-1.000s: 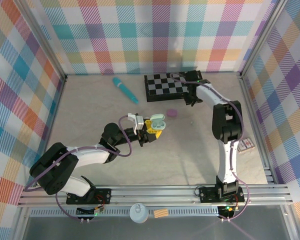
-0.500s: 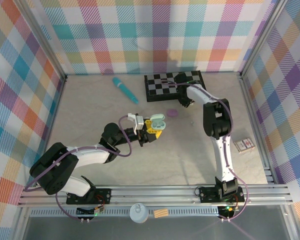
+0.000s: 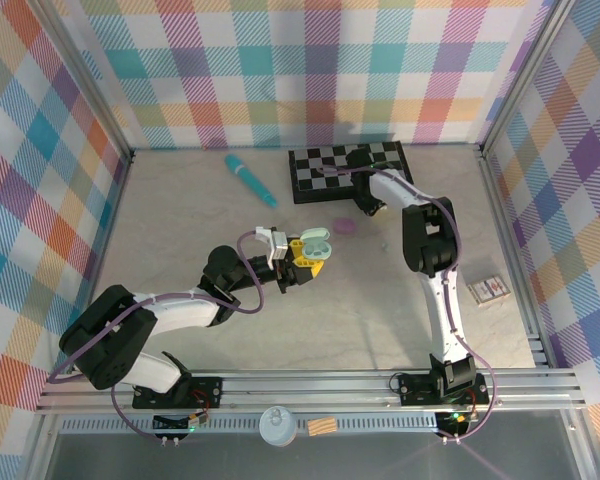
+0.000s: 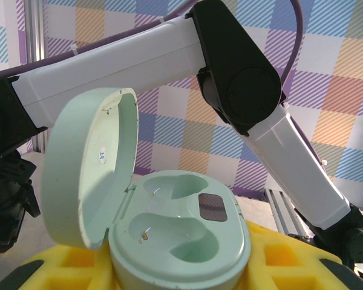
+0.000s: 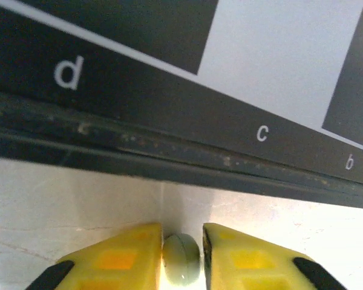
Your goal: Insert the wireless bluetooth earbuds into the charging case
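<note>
Closing right claw around tiny earbud (image 5: 181, 261) beside chessboard (image 5: 169, 103); probably light, slick, prone to squirting out. Grips open case (image 4: 187, 241) in left claw (image 3: 302, 262).

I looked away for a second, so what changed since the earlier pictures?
The right end effector came down at the board's near edge and began closing around an earbud. The left end effector kept holding the open case; nothing else moved.
</note>
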Available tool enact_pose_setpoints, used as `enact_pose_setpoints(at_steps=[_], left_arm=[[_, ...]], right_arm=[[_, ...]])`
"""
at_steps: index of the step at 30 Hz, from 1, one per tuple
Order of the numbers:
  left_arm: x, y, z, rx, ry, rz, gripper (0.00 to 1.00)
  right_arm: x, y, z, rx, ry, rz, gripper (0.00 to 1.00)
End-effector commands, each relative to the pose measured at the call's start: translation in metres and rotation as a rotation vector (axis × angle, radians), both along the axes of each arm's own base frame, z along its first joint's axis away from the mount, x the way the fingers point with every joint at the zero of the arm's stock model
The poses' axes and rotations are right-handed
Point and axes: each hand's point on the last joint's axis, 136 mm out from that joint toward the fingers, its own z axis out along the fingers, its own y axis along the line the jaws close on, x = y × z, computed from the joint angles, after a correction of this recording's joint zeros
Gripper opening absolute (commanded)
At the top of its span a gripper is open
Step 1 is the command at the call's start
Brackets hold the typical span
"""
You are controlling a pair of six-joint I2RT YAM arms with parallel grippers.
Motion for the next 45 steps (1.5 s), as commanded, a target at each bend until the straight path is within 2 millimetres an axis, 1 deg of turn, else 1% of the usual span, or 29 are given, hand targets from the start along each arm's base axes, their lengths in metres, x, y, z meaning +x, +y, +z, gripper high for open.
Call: enact_pose_setpoints(at_steps=[1, 5, 8, 11, 15, 17, 20, 23, 26, 31, 35, 41, 43, 45], left_arm=[[0.000, 0.005, 0.010, -0.022, -0.045, 0.012, 0.32], [-0.001, 0.006, 0.011, -0.024, -0.048, 0.012, 0.32], [-0.001, 0.006, 0.011, -0.024, -0.048, 0.012, 0.32], [-0.001, 0.006, 0.011, -0.024, -0.050, 0.011, 0.32], [-0.002, 0.007, 0.013, -0.026, -0.053, 0.012, 0.32], [-0.002, 0.007, 0.012, -0.025, -0.049, 0.012, 0.32], [-0.003, 0.008, 0.012, -0.022, -0.051, 0.016, 0.32], [-0.002, 0.008, 0.012, -0.021, -0.050, 0.020, 0.32], [-0.002, 0.009, 0.012, -0.021, -0.050, 0.025, 0.32], [-0.001, 0.010, 0.009, -0.016, -0.048, 0.033, 0.32], [0.000, 0.011, 0.008, -0.013, -0.046, 0.039, 0.32], [0.002, 0.013, 0.005, -0.010, -0.042, 0.051, 0.32], [0.003, 0.013, 0.004, -0.007, -0.043, 0.054, 0.32], [0.003, 0.013, 0.004, -0.008, -0.045, 0.054, 0.32]], right_arm=[[-0.002, -0.003, -0.004, -0.035, 0.028, 0.003, 0.20], [-0.003, -0.004, -0.002, -0.028, 0.036, 0.000, 0.22], [-0.007, -0.001, -0.001, 0.016, 0.049, -0.018, 0.24], [-0.012, 0.001, 0.000, 0.067, 0.068, -0.038, 0.24], [-0.017, 0.004, -0.004, 0.126, 0.096, -0.059, 0.22], [-0.018, 0.005, -0.003, 0.142, 0.094, -0.067, 0.21], [-0.019, 0.009, 0.003, 0.181, 0.079, -0.074, 0.20], [-0.020, 0.013, 0.015, 0.226, 0.060, -0.089, 0.17], [-0.024, 0.017, 0.029, 0.288, 0.034, -0.106, 0.17], [-0.040, 0.026, 0.053, 0.473, -0.004, -0.180, 0.18], [-0.060, 0.037, 0.070, 0.658, 0.000, -0.220, 0.19], [-0.098, 0.048, 0.096, 1.056, 0.066, -0.330, 0.19], [-0.111, 0.053, 0.102, 1.200, 0.099, -0.367, 0.19], [-0.123, 0.057, 0.107, 1.306, 0.138, -0.392, 0.19]])
